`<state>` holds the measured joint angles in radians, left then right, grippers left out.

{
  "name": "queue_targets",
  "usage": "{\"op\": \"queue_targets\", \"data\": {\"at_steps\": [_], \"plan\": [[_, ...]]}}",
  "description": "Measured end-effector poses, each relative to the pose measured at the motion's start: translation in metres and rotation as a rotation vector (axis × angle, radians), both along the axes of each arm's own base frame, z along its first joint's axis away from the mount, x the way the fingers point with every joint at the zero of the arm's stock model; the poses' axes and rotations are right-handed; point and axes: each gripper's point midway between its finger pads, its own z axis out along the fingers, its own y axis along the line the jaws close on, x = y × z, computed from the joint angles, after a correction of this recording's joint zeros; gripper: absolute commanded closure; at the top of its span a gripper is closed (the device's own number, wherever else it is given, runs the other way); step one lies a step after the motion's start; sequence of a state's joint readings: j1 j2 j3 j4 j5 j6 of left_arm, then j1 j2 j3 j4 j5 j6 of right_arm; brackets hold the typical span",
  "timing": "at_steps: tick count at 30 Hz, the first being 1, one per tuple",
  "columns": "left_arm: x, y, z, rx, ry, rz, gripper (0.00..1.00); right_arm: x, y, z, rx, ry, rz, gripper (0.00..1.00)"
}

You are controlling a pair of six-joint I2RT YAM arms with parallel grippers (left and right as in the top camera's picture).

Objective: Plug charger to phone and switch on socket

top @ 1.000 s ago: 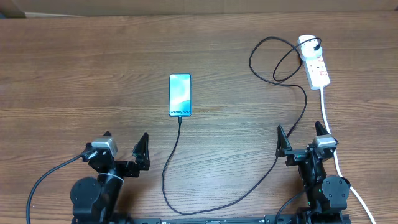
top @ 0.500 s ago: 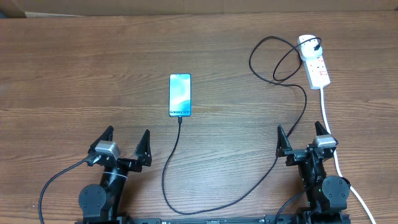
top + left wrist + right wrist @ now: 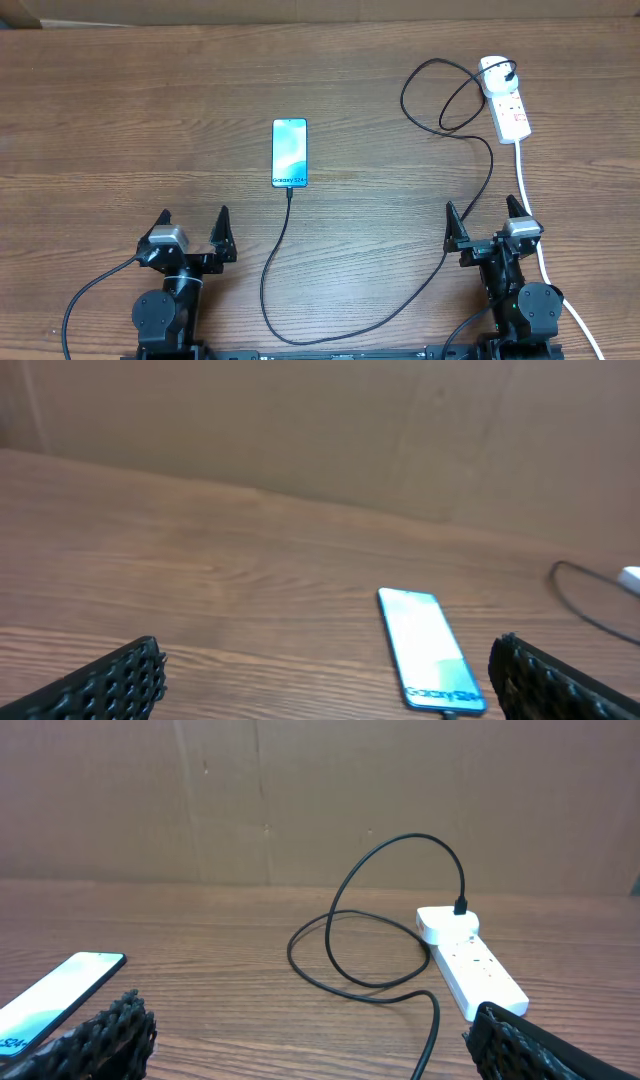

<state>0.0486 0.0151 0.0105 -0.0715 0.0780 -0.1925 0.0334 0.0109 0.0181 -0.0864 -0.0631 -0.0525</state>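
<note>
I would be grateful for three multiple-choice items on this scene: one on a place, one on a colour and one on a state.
1. Seen from overhead, where is the socket relative to the phone?
A. farther back and to the right
B. directly left
C. nearer the arms
2. What colour is the charger cable reaching the phone's lower edge?
A. white
B. red
C. black
3. How are the left gripper and right gripper?
A. both shut on the cable
B. both open, holding nothing
C. left shut on the phone
Answers: 1 A, the strip lies up and rightward; 2 C, a thin black line meets the phone; 3 B, both finger pairs stand spread.
</note>
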Motion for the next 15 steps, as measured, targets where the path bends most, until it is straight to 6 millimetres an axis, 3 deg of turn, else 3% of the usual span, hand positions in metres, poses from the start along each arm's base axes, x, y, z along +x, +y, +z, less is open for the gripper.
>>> {"op": "queue_targets", "data": {"at_steps": [15], "plan": [[-0.0001,0.0097,-0.0018,0.18,0.007,0.043,0.0,0.0,0.0,0.0001,0.0,0.0,0.0,0.0]]}}
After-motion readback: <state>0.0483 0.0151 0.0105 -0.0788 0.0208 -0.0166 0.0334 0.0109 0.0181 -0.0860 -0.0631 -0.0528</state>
